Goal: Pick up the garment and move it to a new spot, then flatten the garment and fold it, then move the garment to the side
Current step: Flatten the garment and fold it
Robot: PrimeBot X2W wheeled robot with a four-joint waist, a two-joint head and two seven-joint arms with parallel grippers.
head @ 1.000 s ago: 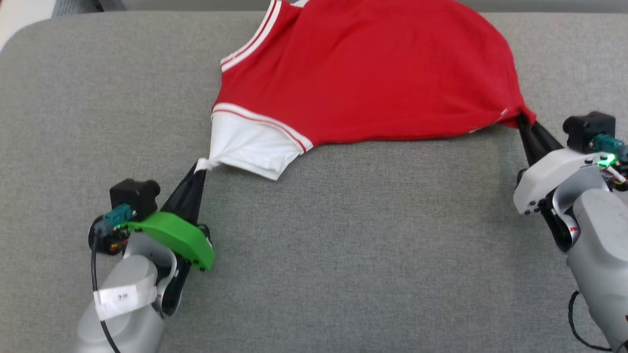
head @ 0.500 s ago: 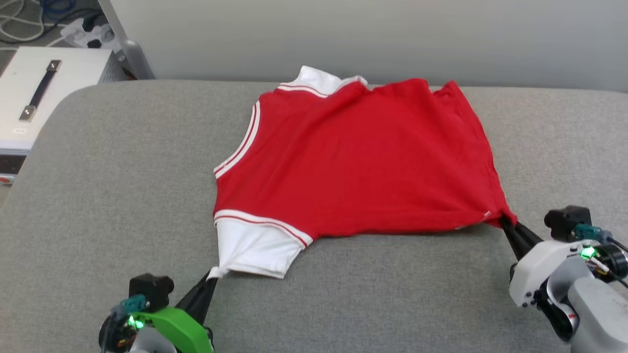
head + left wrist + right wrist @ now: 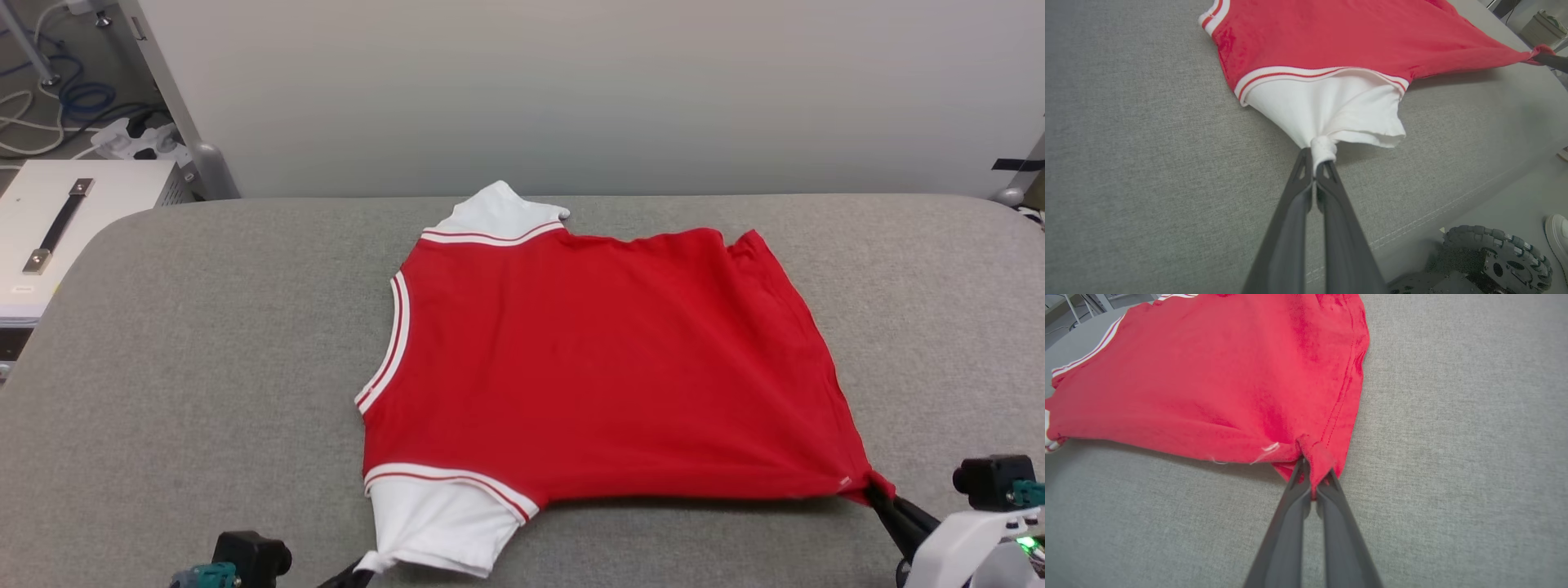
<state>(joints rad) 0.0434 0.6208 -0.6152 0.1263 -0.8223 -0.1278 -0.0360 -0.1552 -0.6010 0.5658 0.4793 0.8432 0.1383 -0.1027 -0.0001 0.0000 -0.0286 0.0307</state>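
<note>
The garment (image 3: 596, 367) lies spread on the grey padded table (image 3: 204, 367), plain red side up, collar toward the left and hem toward the right. Its lettering is hidden. One white sleeve (image 3: 445, 523) points toward me, the other (image 3: 498, 211) toward the wall. My left gripper (image 3: 1315, 157) is shut on the bunched tip of the near white sleeve (image 3: 1331, 110); it shows at the head view's bottom edge (image 3: 359, 569). My right gripper (image 3: 1312, 473) is shut on the near red hem corner (image 3: 1316, 455), seen at the lower right of the head view (image 3: 883, 496).
A pale wall (image 3: 571, 90) stands behind the table's far edge. To the far left sit a white case with a black handle (image 3: 57, 220) and cables (image 3: 49, 98) on the floor. The left wrist view shows the table's front edge and my base's wheel (image 3: 1498, 257).
The head camera has tilted up, so the wall and far edge come into view. Both grippers keep their hold; the shirt now lies flatter and further spread on the table.
</note>
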